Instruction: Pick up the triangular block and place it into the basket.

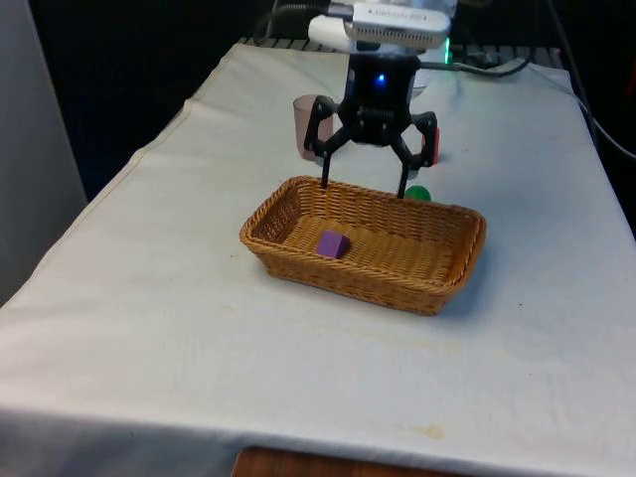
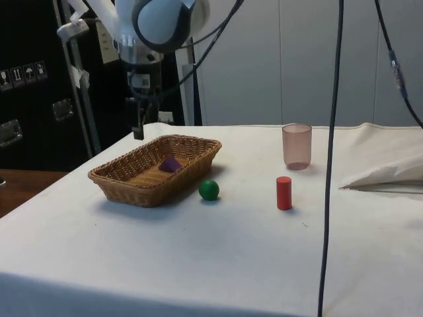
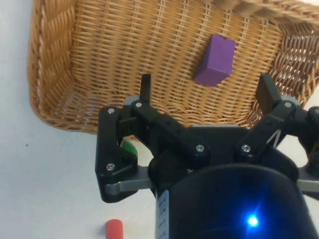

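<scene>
One purple triangular block (image 1: 333,243) lies on the woven floor of a wicker basket (image 1: 452,273), resting free and touched by nothing. The basket is a long, shallow tray that sits near the middle of the bench (image 1: 149,328), which is covered in a white cloth.

The black gripper (image 1: 363,187) hangs just above the basket's far rim, pointing straight down. Its two fingers (image 3: 145,88) are spread wide apart and hold nothing. In the wrist view the block (image 3: 215,59) sits on the basket floor between and beyond the two fingertips, clear of both.

Three other things stand outside the basket, toward the bench's far edge. A green ball (image 2: 209,189) rests on the cloth just beside the basket's long far wall. A small red cylinder (image 2: 284,193) stands upright a little further from the basket. A translucent pinkish cup (image 2: 297,146) stands upright beyond them, apart from both.
</scene>
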Available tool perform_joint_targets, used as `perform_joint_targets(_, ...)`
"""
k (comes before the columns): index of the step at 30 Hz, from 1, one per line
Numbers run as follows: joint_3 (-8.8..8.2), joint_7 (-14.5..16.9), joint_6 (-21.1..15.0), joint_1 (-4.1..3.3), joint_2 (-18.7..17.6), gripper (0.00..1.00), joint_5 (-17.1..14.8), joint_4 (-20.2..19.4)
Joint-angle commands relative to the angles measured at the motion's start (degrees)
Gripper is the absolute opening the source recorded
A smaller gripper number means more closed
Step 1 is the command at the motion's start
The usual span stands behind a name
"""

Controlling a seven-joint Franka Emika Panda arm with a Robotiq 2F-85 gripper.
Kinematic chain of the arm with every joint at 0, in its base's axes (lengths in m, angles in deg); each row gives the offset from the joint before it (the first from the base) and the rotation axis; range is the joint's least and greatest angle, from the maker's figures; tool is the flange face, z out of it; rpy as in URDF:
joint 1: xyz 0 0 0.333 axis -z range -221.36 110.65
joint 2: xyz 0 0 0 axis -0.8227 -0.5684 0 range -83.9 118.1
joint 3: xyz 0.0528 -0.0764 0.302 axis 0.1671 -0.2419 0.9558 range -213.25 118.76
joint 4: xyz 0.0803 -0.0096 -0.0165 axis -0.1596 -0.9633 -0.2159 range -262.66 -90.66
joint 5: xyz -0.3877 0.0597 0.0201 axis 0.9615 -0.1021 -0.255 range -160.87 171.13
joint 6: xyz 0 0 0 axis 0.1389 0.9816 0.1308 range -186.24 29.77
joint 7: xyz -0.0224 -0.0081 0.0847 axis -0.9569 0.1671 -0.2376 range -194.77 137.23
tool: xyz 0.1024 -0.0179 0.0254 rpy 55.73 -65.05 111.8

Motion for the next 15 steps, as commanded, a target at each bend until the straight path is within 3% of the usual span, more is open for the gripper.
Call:
perform_joint_targets(1, 0.00, 0.00, 0.00, 0.00, 0.00, 1.00, 0.00, 0.00)
perform_joint_targets(2, -0.29, -0.34, 1.03, -0.34, 0.57, 1.00, 0.40, 0.34)
perform_joint_targets(8, -0.23, -0.40, 3.38, -0.63, 2.12, 1.00, 0.40, 1.89)
perform_joint_targets(15, -0.06, -0.17, 5.33, -0.46, 2.29, 1.00, 0.06, 3.27)
